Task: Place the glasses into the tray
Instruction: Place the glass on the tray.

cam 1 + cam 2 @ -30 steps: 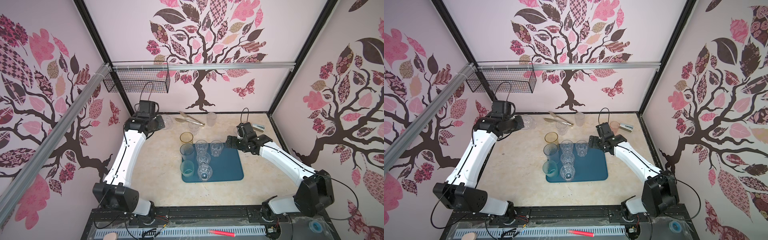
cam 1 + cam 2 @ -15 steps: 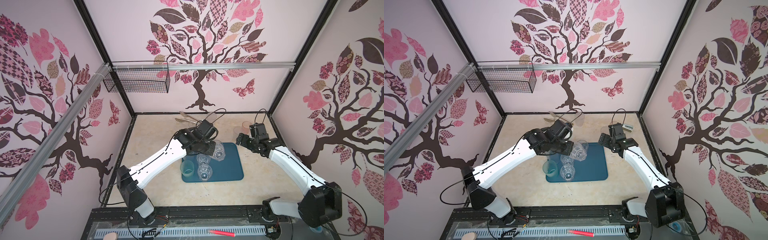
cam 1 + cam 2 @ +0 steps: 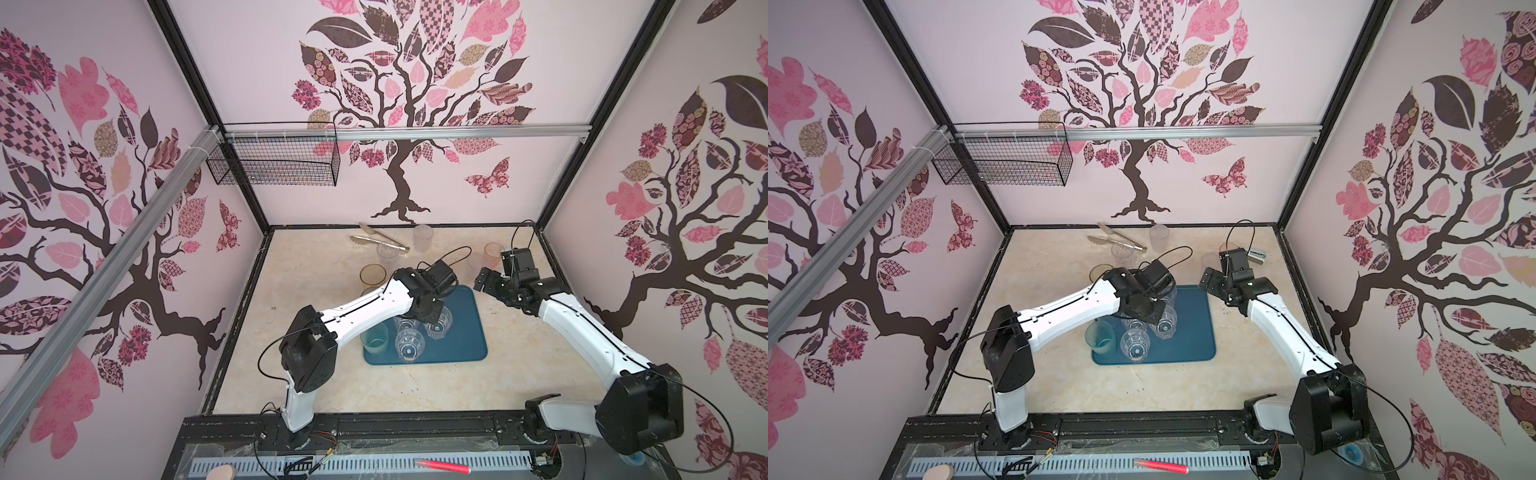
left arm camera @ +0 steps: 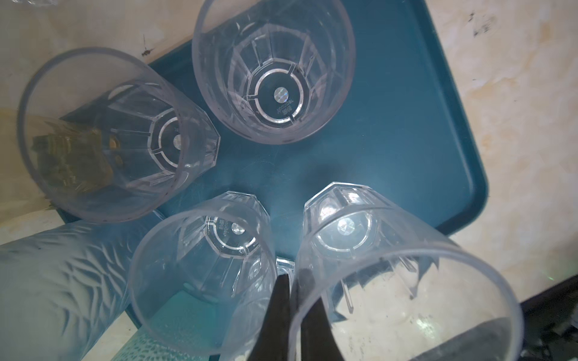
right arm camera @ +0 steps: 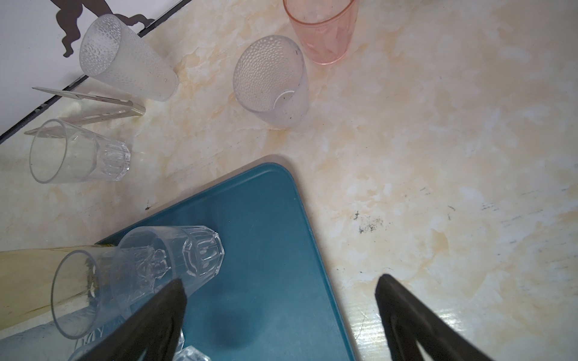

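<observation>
**Operator:** Where's the tray, and what's in it?

**Spotter:** Your tray (image 3: 461,332) lies at the centre of the frame in both top views. The glasses in it all crowd its left half and middle. A frosted teal glass (image 3: 375,338) stands at the lower left corner, with a clear faceted glass (image 3: 409,347) just beside it. The left wrist view shows four clear faceted ones in all.

**Operator:** And my grippers?

**Spotter:** Your left gripper (image 4: 294,290) is pinched tight on the rim of one clear tumbler (image 4: 375,250), with the wall between its fingers. The tumbler's base is over the tray, but I can't tell whether it touches.

Your right gripper (image 5: 281,279) is spread wide and holds nothing, above the tray's upper right corner.

**Operator:** What's off the tray?

**Spotter:**
- An amber glass (image 3: 373,275) sits just above the tray's upper left corner.
- Higher up are a clear glass (image 3: 387,254) and the tongs (image 3: 380,241).
- A frosted glass (image 3: 423,237) stands at upper centre by the back wall.
- A pink glass (image 3: 493,253) is at upper right, near your right gripper.
</observation>
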